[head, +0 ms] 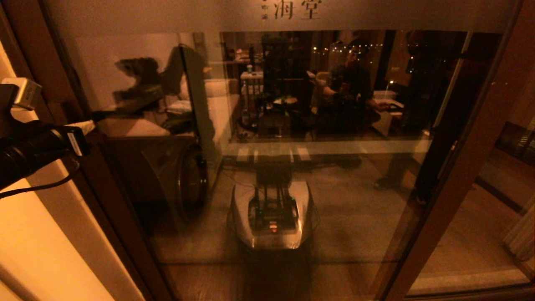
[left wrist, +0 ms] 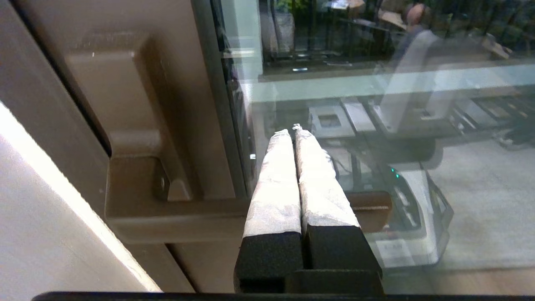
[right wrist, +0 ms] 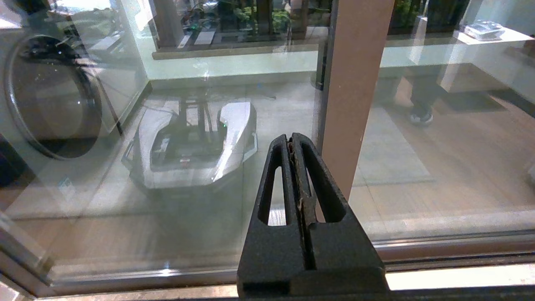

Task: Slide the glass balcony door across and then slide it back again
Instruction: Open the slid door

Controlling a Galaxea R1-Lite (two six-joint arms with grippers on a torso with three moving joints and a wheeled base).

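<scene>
The glass balcony door (head: 292, 188) fills the head view, its frosted top band carrying dark Chinese characters (head: 297, 9). Its brown frame stile (head: 90, 175) runs down the left side. My left gripper (head: 88, 125) reaches in from the left and meets that stile at handle height. In the left wrist view the left gripper (left wrist: 294, 133) is shut, with its white-wrapped fingers (left wrist: 276, 188) lying across the bar of the blocky wooden pull handle (left wrist: 167, 213) and its tips close to the glass. My right gripper (right wrist: 290, 139) is shut on nothing, low in front of the glass beside a brown stile (right wrist: 355, 83); the head view does not show it.
A pale wall (head: 37, 242) lies left of the door frame. Another brown stile (head: 464, 167) slants down the right. Through the glass a round washing-machine door (right wrist: 50, 96) shows, along with the reflected robot base (head: 271, 213). The bottom track (right wrist: 459, 246) runs along the floor.
</scene>
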